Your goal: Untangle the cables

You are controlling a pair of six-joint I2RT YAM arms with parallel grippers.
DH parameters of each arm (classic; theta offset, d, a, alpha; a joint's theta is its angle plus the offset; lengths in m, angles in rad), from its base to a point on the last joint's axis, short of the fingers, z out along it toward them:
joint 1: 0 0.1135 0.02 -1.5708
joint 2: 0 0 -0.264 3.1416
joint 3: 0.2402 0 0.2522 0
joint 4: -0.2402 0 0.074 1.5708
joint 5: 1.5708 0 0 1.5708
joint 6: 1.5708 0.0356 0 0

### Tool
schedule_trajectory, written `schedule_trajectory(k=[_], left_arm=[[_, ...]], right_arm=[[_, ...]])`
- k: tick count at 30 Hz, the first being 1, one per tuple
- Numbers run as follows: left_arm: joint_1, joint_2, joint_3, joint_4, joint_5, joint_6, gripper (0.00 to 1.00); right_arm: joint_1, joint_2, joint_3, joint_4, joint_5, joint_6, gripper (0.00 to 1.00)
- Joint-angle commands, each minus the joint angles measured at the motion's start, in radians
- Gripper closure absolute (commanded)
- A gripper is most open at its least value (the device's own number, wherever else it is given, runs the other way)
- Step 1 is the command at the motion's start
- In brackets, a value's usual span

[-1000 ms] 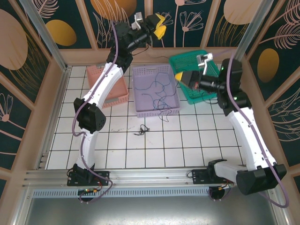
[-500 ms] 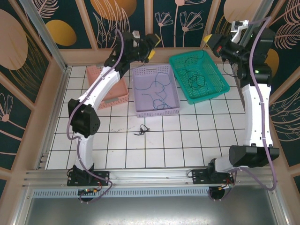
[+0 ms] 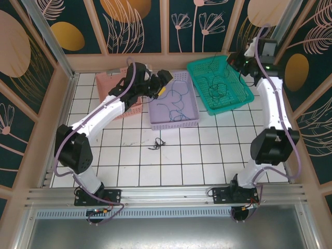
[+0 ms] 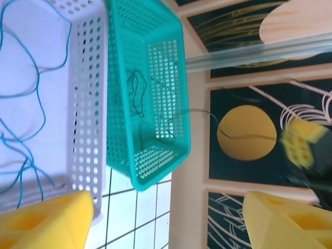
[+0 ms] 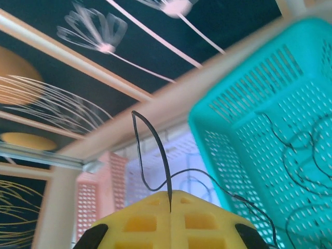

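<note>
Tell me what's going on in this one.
Two arms are separating thin cables into baskets. The right end effector, raised at the back right, is shut on a dark cable that trails toward the green basket, where other dark cables lie. The left end effector is open with nothing between its pads, over the purple basket, which holds blue cables. A small dark clump lies untouched on the table.
</note>
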Motion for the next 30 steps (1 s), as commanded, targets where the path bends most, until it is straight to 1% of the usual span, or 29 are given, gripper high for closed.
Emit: schedule_trajectory(k=[1, 3, 4, 6, 8, 10, 13, 17, 19, 20, 21, 23, 24, 26, 28, 30], left_arm=[[-0.011, -0.07, -0.058, 0.035, -0.016, 0.008, 0.25], [-0.011, -0.096, -0.081, -0.002, -0.025, 0.027, 0.25], [-0.011, -0.109, -0.09, -0.023, -0.036, 0.04, 0.24], [-0.011, -0.142, -0.105, -0.094, -0.07, 0.075, 0.25], [-0.011, -0.169, -0.126, -0.191, -0.12, 0.096, 0.25], [-0.009, -0.201, -0.171, -0.29, -0.17, 0.091, 0.27], [-0.007, -0.276, -0.315, -0.344, -0.217, 0.037, 0.31], [0.012, -0.373, -0.527, -0.329, -0.186, -0.029, 0.38], [0.012, -0.392, -0.603, -0.304, -0.144, -0.015, 0.46], [0.012, -0.393, -0.641, -0.277, -0.114, 0.024, 0.53], [0.011, -0.388, -0.667, -0.258, -0.083, 0.062, 0.56], [-0.005, -0.371, -0.724, -0.215, -0.013, 0.191, 0.56], [-0.015, -0.365, -0.739, -0.208, -0.004, 0.253, 0.55], [-0.043, -0.353, -0.753, -0.223, -0.02, 0.372, 0.54], [-0.056, -0.332, -0.746, -0.239, -0.047, 0.407, 0.52], [-0.06, -0.31, -0.732, -0.241, -0.05, 0.373, 0.48]], right_arm=[[-0.006, 0.111, -0.059, 0.046, 0.027, -0.033, 1.0], [-0.005, 0.186, -0.053, 0.049, 0.04, -0.02, 0.98], [-0.006, 0.216, -0.044, 0.047, 0.042, -0.011, 0.91], [-0.005, 0.259, -0.006, 0.032, 0.049, 0.009, 0.74], [0.008, 0.247, 0.01, 0.032, 0.078, 0.017, 0.63], [0.026, 0.202, 0.006, 0.034, 0.133, 0.028, 0.57], [0.054, 0.076, -0.079, 0.063, 0.211, 0.069, 0.54], [0.142, -0.188, -0.331, 0.143, 0.338, 0.131, 0.51], [0.205, -0.313, -0.469, 0.16, 0.382, 0.163, 0.51], [0.24, -0.378, -0.542, 0.168, 0.387, 0.189, 0.51], [0.263, -0.428, -0.612, 0.176, 0.385, 0.214, 0.51], [0.323, -0.552, -0.775, 0.217, 0.336, 0.272, 0.51], [0.345, -0.595, -0.833, 0.235, 0.309, 0.292, 0.52], [0.416, -0.674, -0.932, 0.237, 0.284, 0.334, 0.51], [0.466, -0.7, -0.967, 0.197, 0.29, 0.365, 0.52], [0.509, -0.713, -0.99, 0.162, 0.293, 0.413, 0.52]])
